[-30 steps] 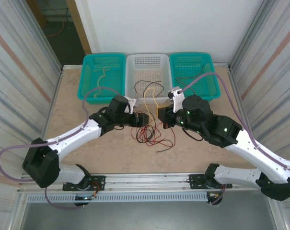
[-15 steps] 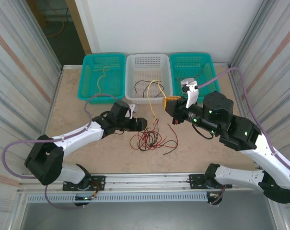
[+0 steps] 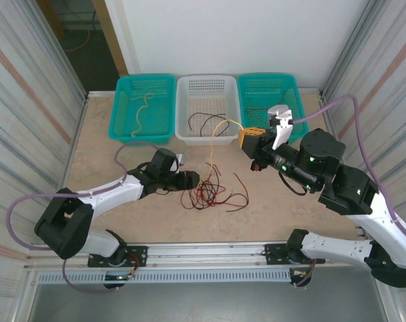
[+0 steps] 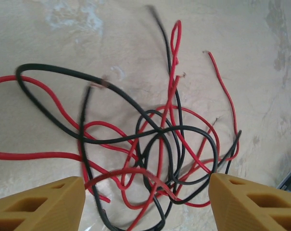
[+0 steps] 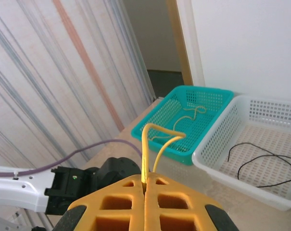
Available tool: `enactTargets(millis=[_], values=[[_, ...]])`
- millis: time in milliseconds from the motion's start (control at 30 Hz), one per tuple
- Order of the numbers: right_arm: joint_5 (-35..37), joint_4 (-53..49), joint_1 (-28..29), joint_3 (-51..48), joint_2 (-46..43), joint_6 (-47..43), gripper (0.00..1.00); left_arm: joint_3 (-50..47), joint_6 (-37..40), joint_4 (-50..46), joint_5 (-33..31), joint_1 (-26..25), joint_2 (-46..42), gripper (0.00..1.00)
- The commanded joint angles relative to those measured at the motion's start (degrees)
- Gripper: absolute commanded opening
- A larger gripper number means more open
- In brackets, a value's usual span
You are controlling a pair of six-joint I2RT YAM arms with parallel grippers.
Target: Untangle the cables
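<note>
Rightward and back toward the baskets the right gripper (image 3: 247,139) has swung since a second ago, lifting the yellow cable (image 3: 218,127) out of the heap, while the left gripper (image 3: 191,180) has sunk lower over the table (image 3: 109,161). Three baskets line the far edge: a left teal basket (image 3: 125,107) with a tan cable (image 3: 145,104) in it, a white basket (image 3: 189,94) holding a black cable (image 3: 204,119), and a right teal basket (image 3: 293,100) partly hidden behind the right arm. The right gripper's fingers (image 5: 121,202) are pressed together on the yellow cable, which rises from between them in a narrow loop. The left gripper's jaws stand wide apart with nothing in them, at the left edge of the tangle (image 3: 209,191); from its wrist, the red and black loops lie on the table between the two fingers (image 4: 44,207). That tangle lies loose and criss-crossed mid-table between the arms, and the yellow cable arches over the white basket's front rim with its free end hanging toward the tangle
</note>
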Motion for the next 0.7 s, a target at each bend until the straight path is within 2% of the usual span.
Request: enactTargets(millis=[0,333,533,667], values=[[2.1,4.1,-0.3,2.6,-1.7,-2.1,0.00,-2.0,-1.9,1.8,1.5,1.3,2.1,0.69],[1.6,5.5,-1.4,5.0,-4.1,-3.9,0.00,-8.7,-8.6,11.6,6.5,6.0,3.7,0.71],[1.8,4.7,-1.6,6.4,-2.9,-4.7,0.00,-7.2,-8.4,8.3,7.1,6.9,0.4,0.72],[1.2,3.7,-1.8,6.7,-1.4,-4.5,0.00,-3.2,-4.7,2.1,4.5,7.2,-8.9,0.71]])
